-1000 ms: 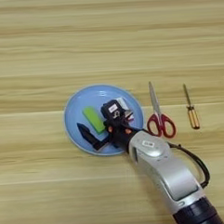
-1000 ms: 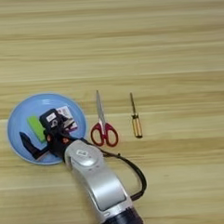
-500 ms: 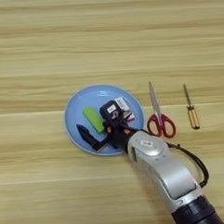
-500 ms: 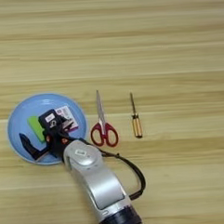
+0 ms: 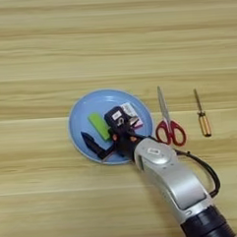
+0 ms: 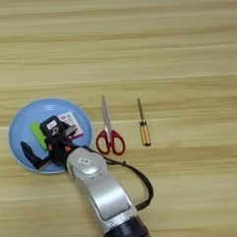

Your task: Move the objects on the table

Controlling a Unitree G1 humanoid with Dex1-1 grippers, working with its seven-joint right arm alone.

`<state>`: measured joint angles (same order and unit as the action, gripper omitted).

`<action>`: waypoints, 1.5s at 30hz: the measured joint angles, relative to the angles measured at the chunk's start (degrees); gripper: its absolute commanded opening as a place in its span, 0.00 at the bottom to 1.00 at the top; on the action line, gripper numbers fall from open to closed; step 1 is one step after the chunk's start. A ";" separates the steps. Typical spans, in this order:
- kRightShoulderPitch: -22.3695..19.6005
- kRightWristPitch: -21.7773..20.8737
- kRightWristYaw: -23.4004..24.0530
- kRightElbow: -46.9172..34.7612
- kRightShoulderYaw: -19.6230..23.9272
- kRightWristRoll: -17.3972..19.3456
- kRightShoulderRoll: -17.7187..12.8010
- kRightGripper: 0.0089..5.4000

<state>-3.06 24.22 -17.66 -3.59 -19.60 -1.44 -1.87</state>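
Note:
A blue plate (image 5: 82,114) lies on the wooden table (image 5: 48,50). On it are a lime-green block (image 5: 96,124) and a white-and-red flat box (image 5: 131,111). My right gripper (image 5: 100,130) hangs over the plate, open. One black finger (image 5: 92,144) lies at the plate's near left. The other finger (image 5: 115,117) is between the block and the box, so the block sits between the two. Red-handled scissors (image 5: 168,127) lie just right of the plate, blades pointing away. An amber-handled screwdriver (image 5: 203,120) lies further right.
The silver forearm (image 5: 170,179) comes in from the bottom right, with a black cable (image 5: 208,171) looping out on its right side. Bare wood stretches across the far half of the table (image 6: 136,41) and left of the plate.

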 measured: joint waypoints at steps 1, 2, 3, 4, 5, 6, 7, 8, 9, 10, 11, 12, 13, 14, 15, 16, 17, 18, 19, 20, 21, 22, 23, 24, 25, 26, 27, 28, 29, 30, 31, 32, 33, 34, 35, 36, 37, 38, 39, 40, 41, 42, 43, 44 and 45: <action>-0.02 -0.07 0.00 0.11 0.01 0.00 0.02 1.00; -0.06 -0.19 0.00 0.29 0.01 0.00 0.04 1.00; -0.15 -0.28 0.00 0.53 0.02 0.00 0.08 1.00; -0.27 -0.27 0.00 0.70 0.03 0.00 0.09 1.00; -0.33 -0.25 0.00 0.78 0.02 0.00 0.09 1.00; -0.42 -0.25 0.00 0.93 0.02 0.00 0.09 0.98; -0.48 -0.24 -0.01 1.01 0.02 -0.01 0.09 0.95; -0.51 -0.23 -0.01 1.05 0.02 -0.03 0.08 0.95; -0.55 -0.23 -0.03 1.10 0.00 -0.08 0.08 0.92; -0.60 -0.23 -0.07 1.14 0.00 -0.11 0.07 0.90; -0.62 -0.23 -0.09 1.16 0.00 -0.11 0.07 0.89; -0.64 -0.23 -0.09 1.21 0.00 -0.14 0.06 0.88; -0.64 -0.23 -0.10 1.26 0.00 -0.19 0.04 0.84; -0.64 -0.23 -0.15 1.27 0.00 -0.19 -0.01 0.83; -0.64 -0.23 -0.19 1.29 0.00 -0.19 -0.03 0.81; -0.64 -0.20 -0.26 1.33 -0.01 -0.19 -0.04 0.79; -0.61 0.01 -0.38 1.44 -0.06 -0.17 -0.06 0.77; -0.51 0.04 -0.38 1.58 -0.08 -0.15 -0.08 0.75; -0.52 0.05 -0.38 1.59 -0.06 -0.16 -0.08 0.73; -0.54 0.04 -0.38 1.58 0.00 -0.16 -0.12 0.71; -0.54 0.04 -0.38 1.58 0.06 -0.16 -0.18 0.68; -0.55 0.05 -0.37 1.58 0.18 -0.15 -0.23 0.66; -0.56 0.05 -0.37 1.58 0.19 -0.15 -0.24 0.65; -0.56 0.05 -0.38 1.57 0.31 -0.08 -0.30 0.63; -0.56 0.05 -0.38 1.57 0.35 -0.06 -0.32 0.61; -0.56 0.05 -0.38 1.57 0.39 -0.05 -0.32 0.59; -0.55 0.05 -0.38 1.57 0.45 -0.04 -0.33 0.57; -0.56 0.05 -0.38 1.57 0.48 -0.04 -0.33 0.55; -0.55 0.05 -0.38 1.57 0.50 -0.03 -0.33 0.54; -0.55 0.05 -0.39 1.57 0.53 -0.01 -0.33 0.52; -0.55 0.05 -0.39 1.57 0.55 0.00 -0.33 0.49; -0.55 0.06 -0.40 1.57 0.56 0.02 -0.33 0.48; -0.55 0.06 -0.40 1.57 0.56 0.02 -0.33 0.46; -0.54 0.06 -0.40 1.57 0.56 0.03 -0.33 0.44; -0.54 0.06 -0.40 1.57 0.57 0.04 -0.33 0.42; -0.54 0.06 -0.40 1.57 0.57 0.04 -0.33 0.40; -0.53 0.07 -0.40 1.57 0.57 0.06 -0.32 0.38; -0.52 0.07 -0.41 1.57 0.57 0.07 -0.32 0.36; -0.52 0.07 -0.42 1.57 0.56 0.08 -0.32 0.33; -0.51 0.08 -0.44 1.57 0.56 0.14 -0.32 0.30; -0.50 0.09 -0.44 1.57 0.56 0.21 -0.32 0.27; -0.49 0.11 -0.44 1.57 0.56 0.32 -0.32 0.26; -0.49 0.11 -0.45 1.56 0.55 0.33 -0.32 0.26; -0.49 0.13 -0.44 1.55 0.56 0.33 -0.33 0.26; -0.49 0.16 -0.43 1.53 0.56 0.33 -0.33 0.26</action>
<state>-3.55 24.37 -18.09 -2.05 -19.04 -1.11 -2.20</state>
